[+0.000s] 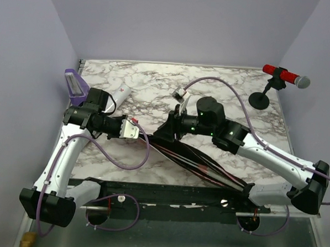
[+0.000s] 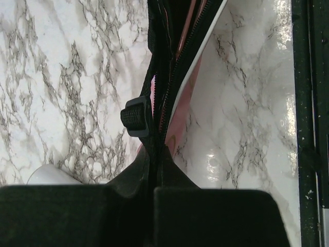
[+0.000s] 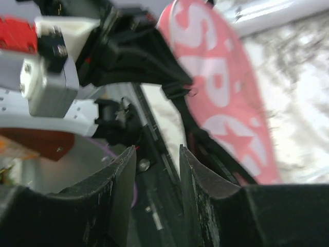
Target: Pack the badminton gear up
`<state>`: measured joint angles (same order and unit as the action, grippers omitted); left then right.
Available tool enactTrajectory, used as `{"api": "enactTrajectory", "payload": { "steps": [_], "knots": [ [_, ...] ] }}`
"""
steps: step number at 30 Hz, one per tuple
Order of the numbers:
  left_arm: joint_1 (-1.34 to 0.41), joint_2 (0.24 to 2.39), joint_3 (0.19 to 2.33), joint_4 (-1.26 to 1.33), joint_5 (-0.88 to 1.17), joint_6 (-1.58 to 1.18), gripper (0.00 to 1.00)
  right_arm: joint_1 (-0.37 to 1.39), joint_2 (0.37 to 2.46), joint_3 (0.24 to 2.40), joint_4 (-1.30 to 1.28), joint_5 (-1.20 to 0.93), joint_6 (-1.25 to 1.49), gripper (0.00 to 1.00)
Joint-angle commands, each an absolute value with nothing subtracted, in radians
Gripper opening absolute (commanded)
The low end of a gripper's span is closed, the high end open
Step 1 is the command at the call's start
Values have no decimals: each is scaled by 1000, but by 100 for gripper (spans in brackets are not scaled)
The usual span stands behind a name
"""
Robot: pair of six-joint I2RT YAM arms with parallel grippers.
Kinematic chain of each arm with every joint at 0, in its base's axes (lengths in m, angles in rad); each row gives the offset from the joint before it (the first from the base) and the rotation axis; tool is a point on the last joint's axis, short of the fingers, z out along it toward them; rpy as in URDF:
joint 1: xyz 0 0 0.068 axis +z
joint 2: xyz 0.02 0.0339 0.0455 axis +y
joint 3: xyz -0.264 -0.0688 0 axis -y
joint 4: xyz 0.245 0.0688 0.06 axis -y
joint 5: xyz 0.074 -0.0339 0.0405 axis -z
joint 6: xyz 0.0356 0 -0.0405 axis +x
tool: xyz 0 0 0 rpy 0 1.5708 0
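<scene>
Pink bag (image 1: 199, 161) diagonal, centre to near-right

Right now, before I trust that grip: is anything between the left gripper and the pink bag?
Nothing visible. The left gripper is shut directly on the bag, pinching its black zipper edge next to the zipper pull. The white tube lies off to one side.

left hand (image 2: 152, 198) clamped closed; right hand (image 3: 157, 154) fingers spread apart.

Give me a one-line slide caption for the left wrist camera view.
Left gripper pinches the black zippered edge of the pink bag, marble table beyond.
</scene>
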<state>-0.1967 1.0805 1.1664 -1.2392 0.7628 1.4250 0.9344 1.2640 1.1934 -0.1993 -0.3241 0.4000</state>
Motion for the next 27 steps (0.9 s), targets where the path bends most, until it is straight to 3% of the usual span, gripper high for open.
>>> {"api": "enactTrajectory", "payload": {
  "steps": [1,8,12,20,27],
  "knots": [
    [-207,1100,1189,-1198,877,1327,0,1000,1342,1117,-78,-451,498,45],
    [-37,1232,1327,-1100,905,1022,0,1019,1362,1149,-107,-318,489,47],
    [61,1226,1301,-1080,917,1038,0,1017,1281,1144,-179,-252,463,50],
    [38,1102,1155,-1005,972,1071,0,1017,1258,1017,-216,-210,508,49],
    [-136,980,1020,-858,924,967,0,1017,1350,1068,-49,-253,607,57]
  ]
}}
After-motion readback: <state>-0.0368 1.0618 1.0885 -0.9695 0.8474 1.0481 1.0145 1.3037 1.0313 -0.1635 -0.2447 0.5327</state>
